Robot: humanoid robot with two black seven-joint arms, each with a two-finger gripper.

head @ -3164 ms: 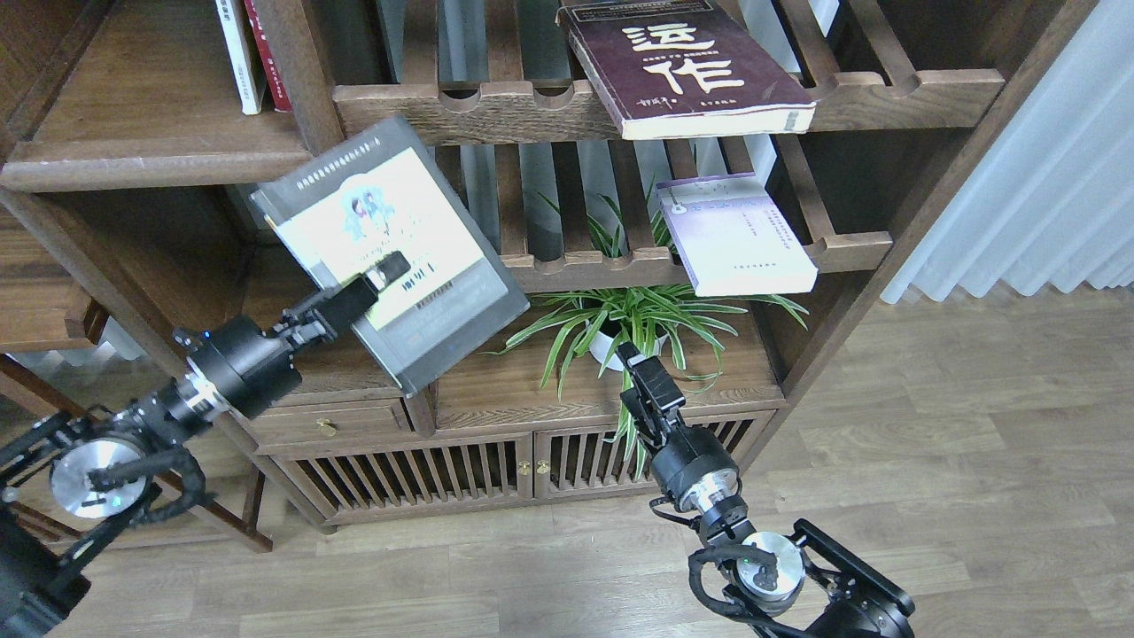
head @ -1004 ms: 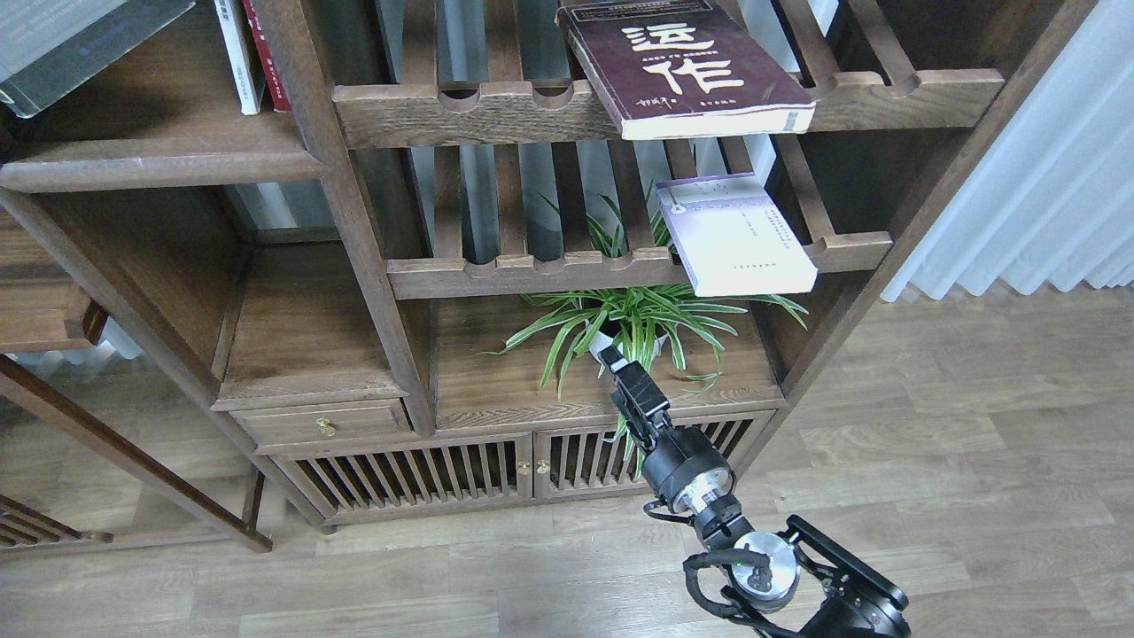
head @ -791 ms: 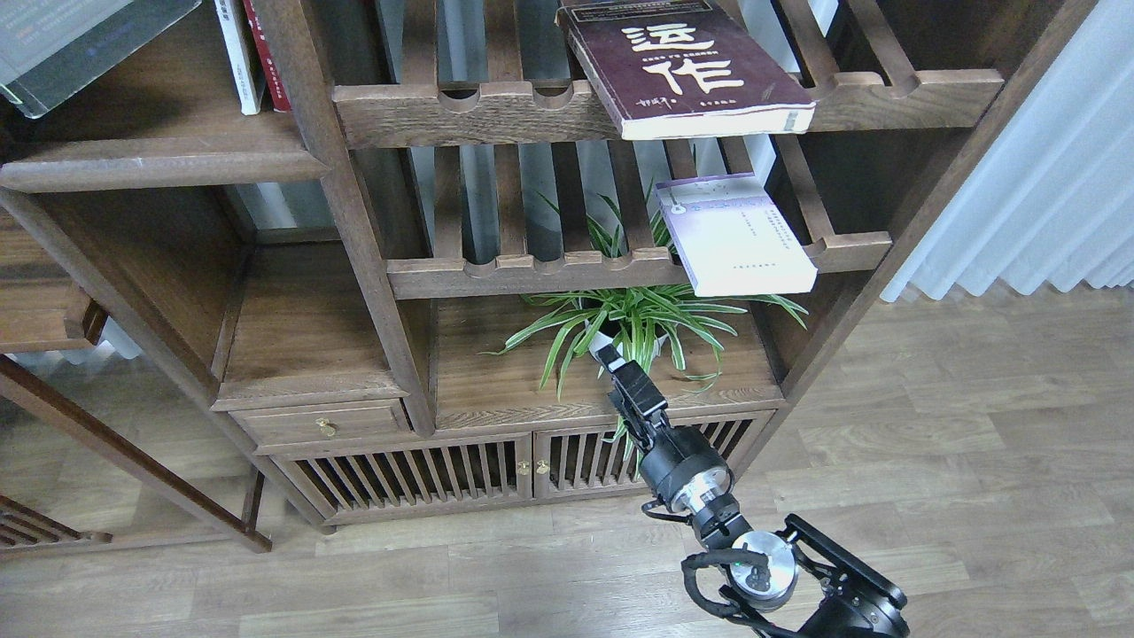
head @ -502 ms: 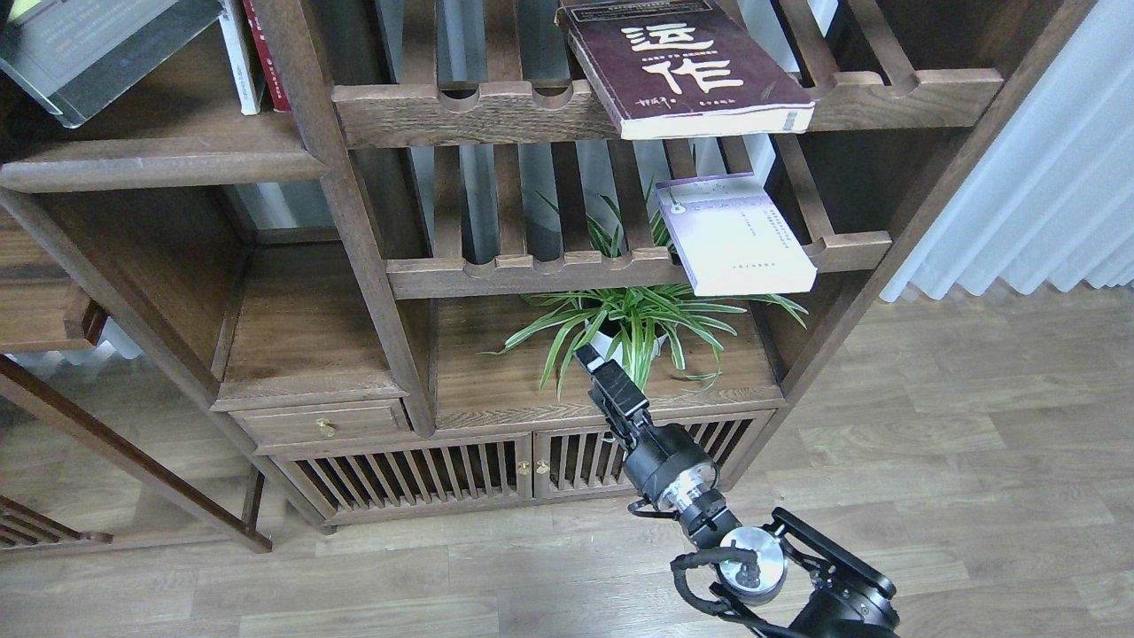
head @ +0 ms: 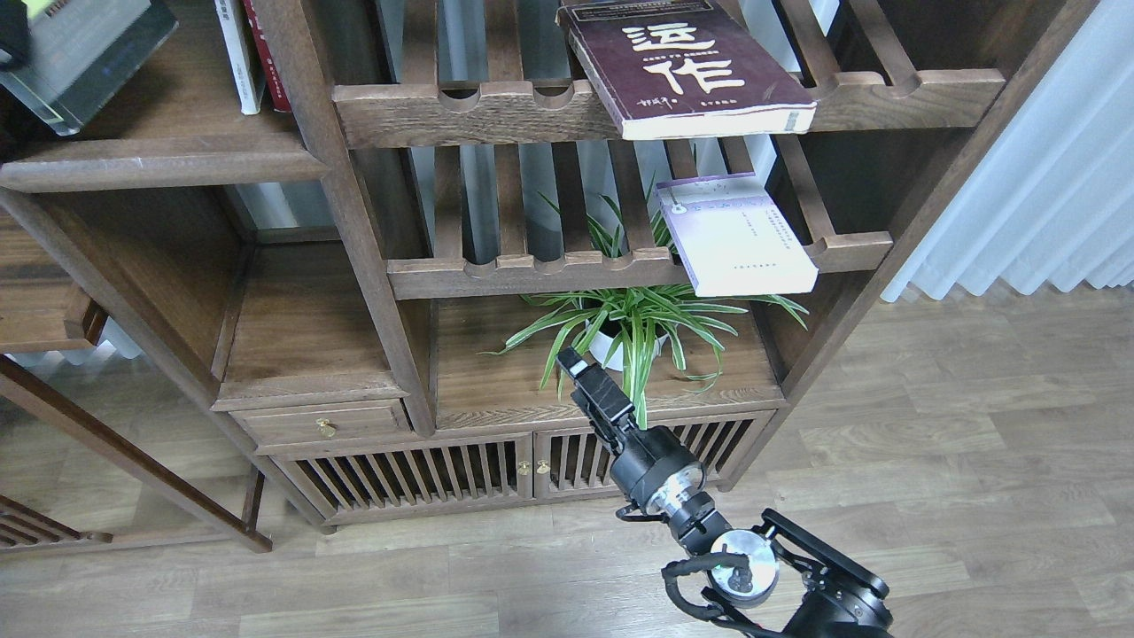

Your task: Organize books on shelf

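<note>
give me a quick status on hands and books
Right hand low by plant, nothing held. Left hand at top left edge, holding grey book. Maroon book, lavender book on racks.

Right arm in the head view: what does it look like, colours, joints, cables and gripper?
The right arm is matte black, built from rounded cylindrical joints with silver metal end caps. A black cable loops beside the lower joint. Its right gripper is a slim, boxy black unit.

Spider plant in white pot, cabinet top; white curtain at right.
</note>
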